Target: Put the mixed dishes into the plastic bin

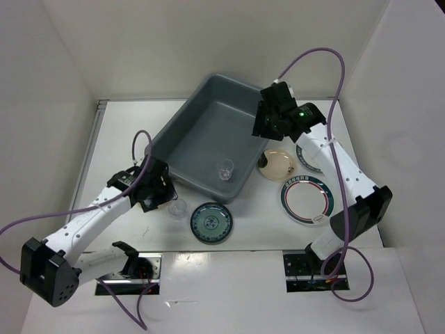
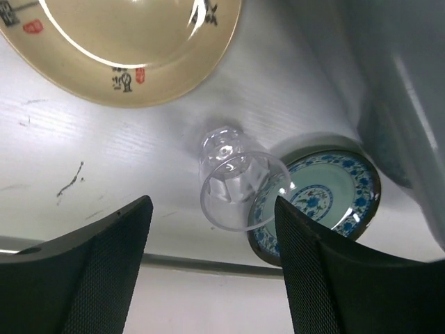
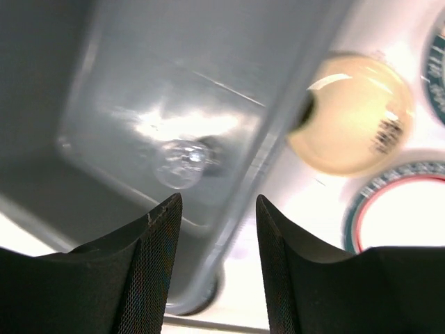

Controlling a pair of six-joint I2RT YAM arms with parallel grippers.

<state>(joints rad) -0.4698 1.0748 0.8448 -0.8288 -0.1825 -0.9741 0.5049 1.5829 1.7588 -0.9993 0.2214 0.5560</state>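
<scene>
The grey plastic bin [image 1: 191, 136] stands at the table's middle; one clear cup [image 1: 224, 169] sits inside it near the front wall, and shows in the right wrist view [image 3: 182, 161]. My right gripper [image 1: 267, 129] is open and empty above the bin's right rim [image 3: 278, 160]. My left gripper [image 1: 165, 191] is open and empty, just behind a second clear cup [image 1: 178, 207] standing upright on the table [image 2: 236, 188]. A teal patterned plate [image 1: 211, 223] lies beside that cup [image 2: 320, 195]. A beige plate [image 1: 279, 164] and a white banded plate [image 1: 306, 198] lie right of the bin.
A second beige plate [image 2: 125, 49] lies on the table under my left arm, hidden in the top view. Another banded plate [image 1: 306, 158] sits partly under my right arm. White walls close in the table on the left, back and right.
</scene>
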